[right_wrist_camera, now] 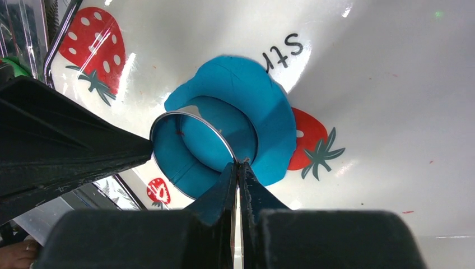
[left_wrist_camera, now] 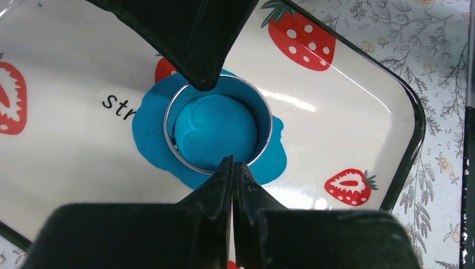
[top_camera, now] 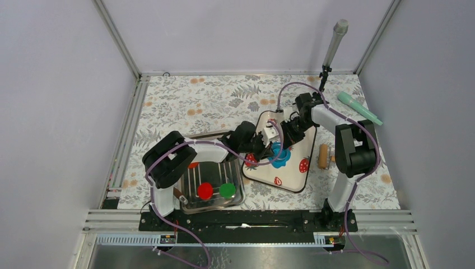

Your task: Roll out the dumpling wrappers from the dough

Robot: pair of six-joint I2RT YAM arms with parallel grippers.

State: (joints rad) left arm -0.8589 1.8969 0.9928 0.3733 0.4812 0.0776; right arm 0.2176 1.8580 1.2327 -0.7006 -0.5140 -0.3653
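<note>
On the floral-patterned table cover [top_camera: 213,95], slightly right of centre, we saw a white, dark-rimmed rectangular tray printed with red strawberries [top_camera: 291,174]. The dough [left_wrist_camera: 151,131], a soft bright-blue patch pressed flat with a ragged outline, lay on the tray's floor beside the printed lettering and partly over one strawberry. A thin, shiny metal ring cutter [left_wrist_camera: 253,102] stood on the patch, with a smooth blue dome inside it and a flat blue margin all round it. The left gripper [left_wrist_camera: 231,168] had its black jaws drawn together to a hairline gap, tips at the near rim of the ring. The right gripper [right_wrist_camera: 238,168] was closed in the same way, tips at the opposite rim, so that the two faced each other across the ring. We could not tell whether either pair pinched the thin wall or merely touched it. To the left of the strawberry tray, just beside it, sat a rectangular steel tray [top_camera: 240,197] holding a red disc [top_camera: 205,190] and a green disc [top_camera: 227,190] side by side. A short wooden rolling pin [top_camera: 323,156] lay on the cover just right of the strawberry tray. A pale-green cylindrical object [top_camera: 359,108] lay near the far right corner, close to a grey rod on a small black stand [top_camera: 335,42].
</note>
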